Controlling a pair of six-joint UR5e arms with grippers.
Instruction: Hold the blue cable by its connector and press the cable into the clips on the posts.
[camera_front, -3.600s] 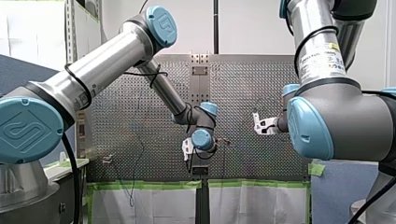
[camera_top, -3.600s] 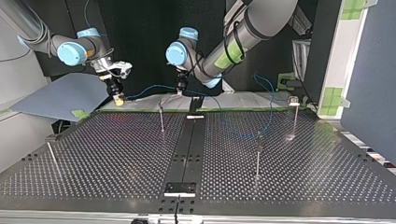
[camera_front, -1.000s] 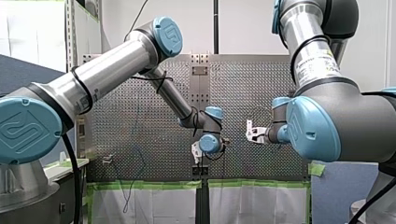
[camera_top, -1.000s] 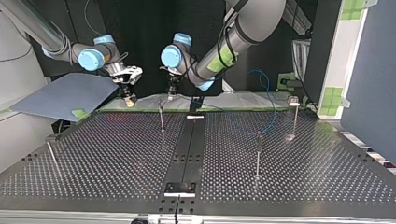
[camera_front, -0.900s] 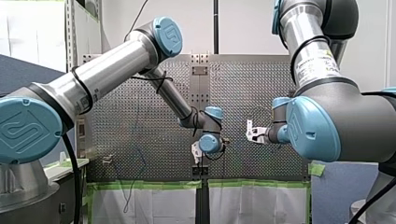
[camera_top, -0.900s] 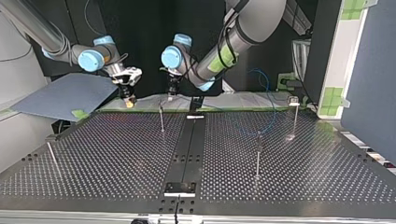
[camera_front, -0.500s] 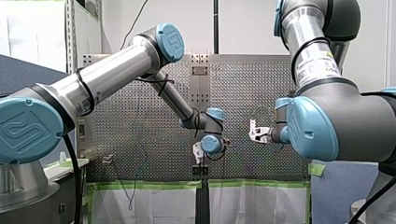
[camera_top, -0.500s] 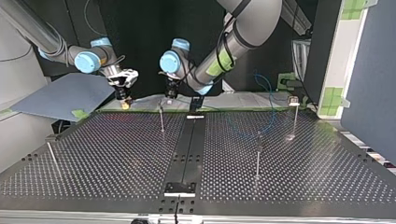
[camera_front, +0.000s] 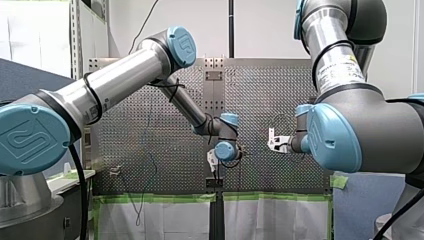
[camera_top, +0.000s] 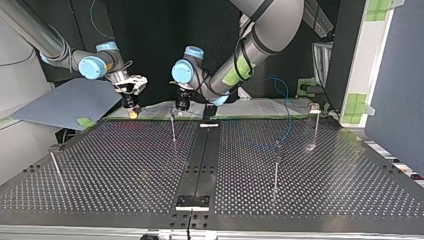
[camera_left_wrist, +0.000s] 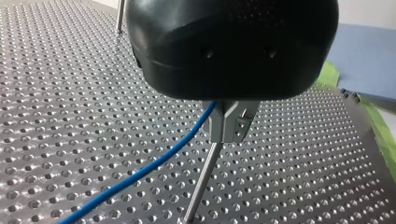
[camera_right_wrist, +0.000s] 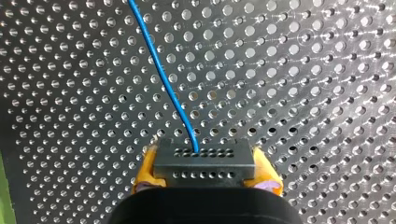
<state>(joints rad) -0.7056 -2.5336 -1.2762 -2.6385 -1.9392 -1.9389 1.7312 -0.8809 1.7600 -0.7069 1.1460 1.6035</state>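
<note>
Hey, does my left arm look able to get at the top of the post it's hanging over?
Probably yes. My left gripper sits right at the top of the post, with only the blue cable running alongside. The left wrist view shows nothing else between them.

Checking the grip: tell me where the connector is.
The connector is clamped between my right gripper's yellow pads, by the table's far edge at the top view's left.
</note>
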